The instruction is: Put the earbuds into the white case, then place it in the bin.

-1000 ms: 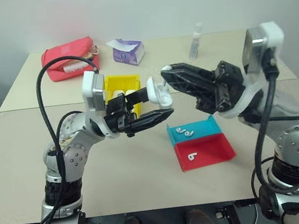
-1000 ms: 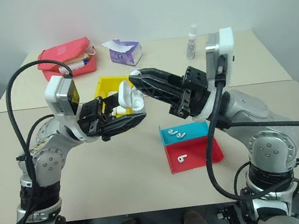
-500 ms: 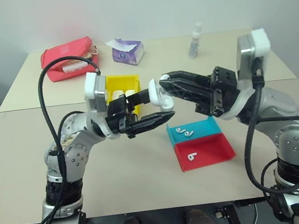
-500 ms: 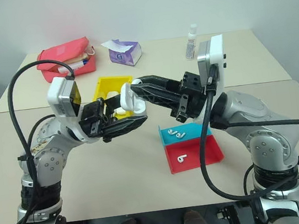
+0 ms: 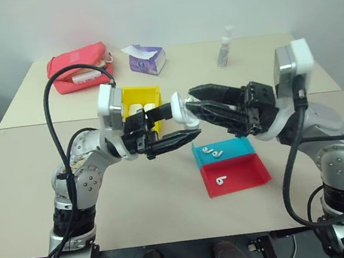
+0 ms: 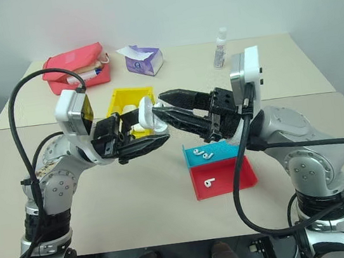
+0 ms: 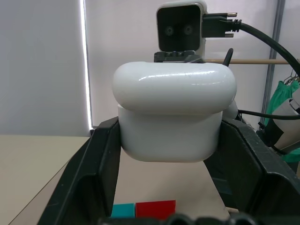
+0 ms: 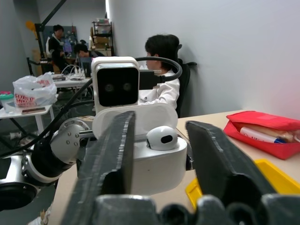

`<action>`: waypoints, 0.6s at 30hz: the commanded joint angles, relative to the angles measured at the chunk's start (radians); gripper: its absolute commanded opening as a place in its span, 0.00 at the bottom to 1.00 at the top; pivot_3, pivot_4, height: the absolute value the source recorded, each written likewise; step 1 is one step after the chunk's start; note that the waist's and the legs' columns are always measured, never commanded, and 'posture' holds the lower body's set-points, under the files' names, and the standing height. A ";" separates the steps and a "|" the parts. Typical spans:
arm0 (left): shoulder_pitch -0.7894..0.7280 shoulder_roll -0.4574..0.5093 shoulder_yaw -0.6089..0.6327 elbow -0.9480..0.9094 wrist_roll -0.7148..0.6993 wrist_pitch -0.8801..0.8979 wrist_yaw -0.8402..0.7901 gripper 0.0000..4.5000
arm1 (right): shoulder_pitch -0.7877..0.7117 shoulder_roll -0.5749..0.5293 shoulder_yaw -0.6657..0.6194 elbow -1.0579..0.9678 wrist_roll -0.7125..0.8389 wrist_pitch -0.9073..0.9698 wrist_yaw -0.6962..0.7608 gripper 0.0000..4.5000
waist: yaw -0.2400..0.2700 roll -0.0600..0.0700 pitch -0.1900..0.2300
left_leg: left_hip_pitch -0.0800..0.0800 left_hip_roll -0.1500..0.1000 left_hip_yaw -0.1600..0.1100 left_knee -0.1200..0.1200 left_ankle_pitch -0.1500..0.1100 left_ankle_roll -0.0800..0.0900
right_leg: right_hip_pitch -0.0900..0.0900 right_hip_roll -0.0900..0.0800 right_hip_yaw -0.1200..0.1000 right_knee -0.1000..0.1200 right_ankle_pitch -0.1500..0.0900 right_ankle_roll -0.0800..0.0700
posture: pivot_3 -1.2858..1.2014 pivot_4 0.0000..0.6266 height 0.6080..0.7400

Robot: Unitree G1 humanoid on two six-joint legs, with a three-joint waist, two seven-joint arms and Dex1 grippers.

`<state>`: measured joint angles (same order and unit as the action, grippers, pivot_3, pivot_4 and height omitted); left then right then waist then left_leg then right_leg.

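Both end effectors meet at the white case (image 5: 184,109), left (image 5: 181,124) clamping it.

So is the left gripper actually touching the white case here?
Touching. In the left wrist view the left gripper has a black finger pressed against each side of the white case, which sits held above the table.

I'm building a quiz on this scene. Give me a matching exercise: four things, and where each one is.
Things:
1. white case
2. bin
3. clear bottle
4. red pouch

Places:
A. far left corner of the table
B. far side of the table, toward the right
C. held in the left gripper
D. on the table behind the left gripper

Pairs: 1-C, 2-D, 3-B, 4-A
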<state>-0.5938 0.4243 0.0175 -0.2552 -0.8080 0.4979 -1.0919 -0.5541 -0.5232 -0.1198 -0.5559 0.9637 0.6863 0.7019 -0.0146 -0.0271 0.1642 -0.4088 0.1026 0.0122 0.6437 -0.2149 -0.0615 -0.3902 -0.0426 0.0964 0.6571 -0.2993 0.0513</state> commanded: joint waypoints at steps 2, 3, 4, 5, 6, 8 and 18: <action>-0.032 -0.006 0.013 -0.011 -0.001 -0.036 -0.009 0.62 | -0.001 -0.013 0.009 -0.013 -0.007 -0.019 0.014 0.87 | 0.000 0.000 0.000 | 0.000 0.000 0.000 0.000 0.000 0.000 | 0.000 0.000 0.000 0.000 0.000 0.000 | 0.52 0.24 1.00; -0.031 -0.006 0.013 -0.010 -0.001 -0.037 -0.009 0.62 | -0.002 -0.014 0.009 -0.011 -0.009 -0.021 0.011 0.95 | 0.000 0.000 0.000 | 0.000 0.000 0.000 0.000 0.000 0.000 | 0.000 0.000 0.000 0.000 0.000 0.000 | 0.52 0.24 1.00; -0.031 -0.005 0.014 -0.009 -0.001 -0.039 -0.009 0.62 | -0.003 -0.015 0.008 -0.008 -0.010 -0.021 0.009 0.99 | 0.000 0.000 0.000 | 0.000 0.000 0.000 0.000 0.000 0.000 | 0.000 0.000 0.000 0.000 0.000 0.000 | 0.52 0.24 1.00; -0.030 -0.003 0.015 -0.010 -0.002 -0.039 -0.010 0.62 | -0.006 -0.018 0.004 -0.004 -0.012 -0.022 0.005 0.99 | 0.000 0.000 0.000 | 0.000 0.000 0.000 0.000 0.000 0.000 | 0.000 0.000 0.000 0.000 0.000 0.000 | 0.52 0.24 1.00; -0.029 -0.002 0.016 -0.011 -0.002 -0.039 -0.010 0.62 | -0.007 -0.020 0.001 -0.002 -0.014 -0.023 0.001 0.99 | 0.000 0.000 0.000 | 0.000 0.000 0.000 0.000 0.000 0.000 | 0.000 0.000 0.000 0.000 0.000 0.000 | 0.52 0.24 1.00; -0.028 0.003 0.020 -0.011 -0.003 -0.039 -0.009 0.62 | -0.014 -0.033 -0.014 0.010 -0.013 -0.025 0.007 0.99 | 0.000 0.000 0.000 | 0.000 0.000 0.000 0.000 0.000 0.000 | 0.000 0.000 0.000 0.000 0.000 0.000 | 0.52 0.24 1.00; -0.011 0.007 0.028 -0.019 0.006 -0.049 -0.004 0.62 | -0.119 -0.211 0.011 0.198 -0.097 -0.047 0.247 0.99 | 0.001 0.000 0.000 | 0.000 0.000 0.000 0.000 0.000 0.000 | 0.000 0.000 0.000 -0.001 0.000 0.000 | 0.52 0.24 1.00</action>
<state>-0.6018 0.4283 0.0235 -0.2465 -0.7917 0.4742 -1.0926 -0.6568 -0.7204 -0.1104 -0.3696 0.8849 0.6749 0.8992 -0.0139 -0.0272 0.1643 -0.4088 0.1026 0.0122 0.6437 -0.2149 -0.0613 -0.3900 -0.0427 0.0962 0.6561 -0.2993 0.0513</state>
